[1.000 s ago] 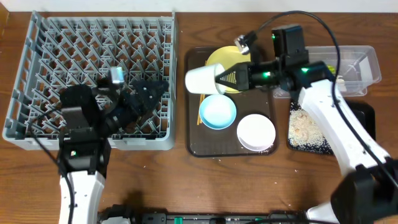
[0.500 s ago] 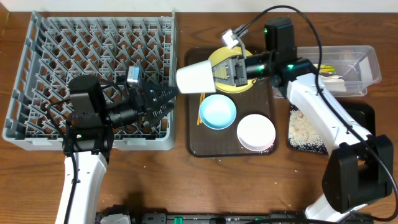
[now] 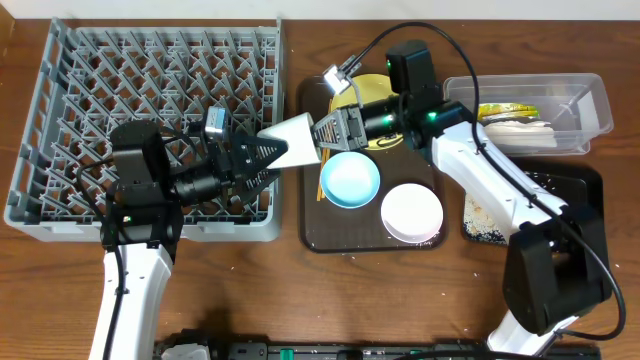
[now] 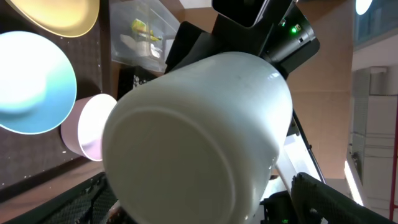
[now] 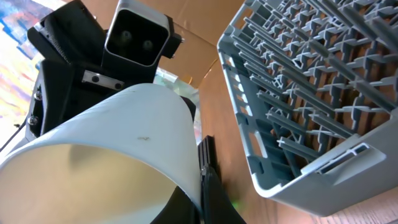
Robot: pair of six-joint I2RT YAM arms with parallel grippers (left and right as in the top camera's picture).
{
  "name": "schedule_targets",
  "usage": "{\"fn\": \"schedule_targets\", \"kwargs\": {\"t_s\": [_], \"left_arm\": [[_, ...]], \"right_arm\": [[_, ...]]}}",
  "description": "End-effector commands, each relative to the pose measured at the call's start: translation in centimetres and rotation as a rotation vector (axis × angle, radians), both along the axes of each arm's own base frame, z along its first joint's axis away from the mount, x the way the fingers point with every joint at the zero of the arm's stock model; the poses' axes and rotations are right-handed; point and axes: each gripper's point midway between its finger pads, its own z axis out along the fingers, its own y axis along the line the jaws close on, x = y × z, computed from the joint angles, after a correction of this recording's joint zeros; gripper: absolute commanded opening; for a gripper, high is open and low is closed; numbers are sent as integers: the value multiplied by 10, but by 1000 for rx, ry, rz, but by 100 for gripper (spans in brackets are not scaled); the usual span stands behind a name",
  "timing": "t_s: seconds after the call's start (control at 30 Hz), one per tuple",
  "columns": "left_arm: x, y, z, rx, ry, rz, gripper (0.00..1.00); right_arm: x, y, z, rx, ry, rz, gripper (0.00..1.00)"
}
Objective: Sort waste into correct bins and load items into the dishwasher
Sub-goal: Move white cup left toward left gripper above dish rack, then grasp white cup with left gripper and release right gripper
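Observation:
My right gripper [image 3: 325, 132] is shut on the rim of the small pale cup [image 3: 295, 138] and holds it on its side in the air, between the grey dish rack [image 3: 25, 150] and the brown serving tray. The cup's base points at my left gripper [image 3: 265, 155], which is open with a finger on each side of the base. In the left wrist view the cup [image 4: 199, 137] fills the frame between my open fingers [image 4: 199, 208]. In the right wrist view one finger [image 5: 205, 186] is inside the cup [image 5: 106, 143] and one outside. The blue bowl [image 3: 349, 180], white bowl [image 3: 412, 212] and yellow plate [image 3: 372, 85] sit on the tray.
The brown serving tray [image 3: 310, 220] also holds chopsticks [image 3: 322, 180] beside the blue bowl. The clear tub [image 3: 590, 100] at the right holds the wrapper [image 3: 505, 110] and white paper [image 3: 520, 128]. The black tray [image 3: 585, 190] holds rice scraps [image 3: 480, 210]. The rack's corner [image 5: 311, 93] is close by.
My right arm has carried the cup leftward from over the tray to the rack's edge. My left gripper has moved right and now spans the cup's base.

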Motion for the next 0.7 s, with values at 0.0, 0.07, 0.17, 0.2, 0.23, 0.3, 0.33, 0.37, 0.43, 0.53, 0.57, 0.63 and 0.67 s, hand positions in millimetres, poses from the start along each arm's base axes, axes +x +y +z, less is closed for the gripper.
{"fn": "schedule_targets", "kwargs": {"t_s": [0.0, 0.07, 0.17, 0.2, 0.23, 0.3, 0.33, 0.37, 0.43, 0.53, 0.57, 0.63, 0.67], "left_arm": [[-1, 0, 5, -2, -27, -15, 91], [-1, 0, 5, -2, -27, -15, 91], [-1, 0, 5, -2, -27, -15, 91], [-1, 0, 5, -2, -27, -15, 91], [-1, 0, 5, -2, -27, -15, 91], [-1, 0, 5, -2, -27, -15, 91], [-1, 0, 5, -2, -27, -15, 91], [-1, 0, 5, -2, -27, -15, 91], [-1, 0, 5, -2, -27, -15, 91], [-1, 0, 5, -2, -27, -15, 89], [-1, 0, 5, -2, -28, -15, 87], [-1, 0, 5, -2, -28, -15, 79], [-1, 0, 5, -2, -28, -15, 76]], "right_arm": [[-7, 9, 5, 7, -2, 25, 1], [-9, 11, 6, 11, -10, 31, 1], [-12, 16, 5, 7, -6, 37, 1], [-14, 17, 5, 6, -6, 41, 1], [-15, 18, 5, 7, -6, 44, 1], [-16, 19, 5, 7, -6, 49, 1], [-16, 19, 5, 7, -6, 50, 1], [-17, 19, 5, 5, -4, 50, 1], [-17, 19, 4, 3, 1, 50, 1], [-18, 19, 3, -1, 5, 51, 1], [-18, 18, 2, -3, 6, 52, 1], [-19, 18, 1, -5, 9, 53, 1], [-19, 18, 1, -6, 10, 53, 1]]}}
